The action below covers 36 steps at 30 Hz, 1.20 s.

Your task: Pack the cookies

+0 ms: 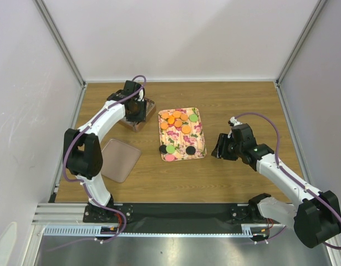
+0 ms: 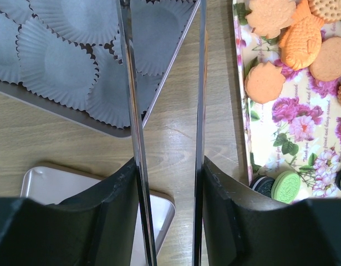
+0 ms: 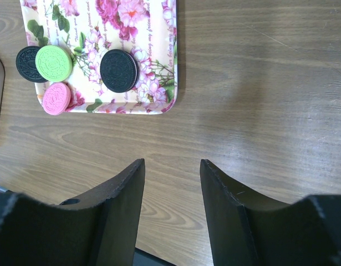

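**Everything else in view**

Wooden table (image 1: pixel 237 105) inside white walls (image 1: pixel 176 39). Floral tray (image 1: pixel 198 138) lying flat mid-table. Left of it and farther back, a box (image 2: pixel 76 117) lined with crinkled paper cups (image 2: pixel 54 69). Toward the near edge, a plain pinkish tray (image 1: pixel 120 160), flat, apart from both.

1. A wooden table (image 1: pixel 242 100) with light-brown grain fills the middle.
2. White wall panels enclose it: a back panel (image 1: pixel 181 33) at 12 o'clock, a left panel (image 1: pixel 20 83) at 9, and a right panel (image 1: pixel 325 72) at 3.
3. Aluminium posts (image 1: pixel 59 41) rise at 10 and 2 o'clock.
4. A metal rail (image 1: pixel 176 230) and a steel sheet (image 1: pixel 176 252) lie at 6 o'clock.
5. Light is soft and even.
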Each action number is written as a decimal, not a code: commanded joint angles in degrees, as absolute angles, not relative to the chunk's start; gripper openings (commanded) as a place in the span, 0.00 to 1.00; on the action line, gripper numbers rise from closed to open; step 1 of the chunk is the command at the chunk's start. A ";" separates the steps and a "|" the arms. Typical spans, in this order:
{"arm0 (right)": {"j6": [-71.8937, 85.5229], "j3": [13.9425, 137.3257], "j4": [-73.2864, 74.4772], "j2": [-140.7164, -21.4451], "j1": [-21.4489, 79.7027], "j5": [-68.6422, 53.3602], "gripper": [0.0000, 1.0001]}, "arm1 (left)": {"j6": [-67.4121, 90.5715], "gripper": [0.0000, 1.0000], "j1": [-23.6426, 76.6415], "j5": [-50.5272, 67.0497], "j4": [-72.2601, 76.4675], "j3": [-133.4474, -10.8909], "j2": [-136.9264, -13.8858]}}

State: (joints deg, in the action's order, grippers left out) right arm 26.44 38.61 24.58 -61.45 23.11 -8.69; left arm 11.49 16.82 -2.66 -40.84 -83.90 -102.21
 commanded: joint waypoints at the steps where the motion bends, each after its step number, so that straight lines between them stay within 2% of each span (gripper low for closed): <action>1: 25.66 39.64 23.55 -60.91 22.94 -8.53 0.50 | 10.46 0.49 16.44 -1.93 -39.29 -83.50 -99.41; 17: 25.84 40.95 24.78 -60.73 22.94 -10.28 0.50 | 10.90 0.50 17.40 -2.63 -40.69 -86.75 -93.70; 26: 30.14 38.15 29.18 -56.88 24.17 -16.08 0.49 | 11.25 0.52 28.20 -5.62 -40.17 -82.80 -88.16; 36: 28.48 40.25 31.90 -53.35 20.92 -11.96 0.50 | 14.76 0.54 41.99 -6.33 -36.65 -76.64 -88.59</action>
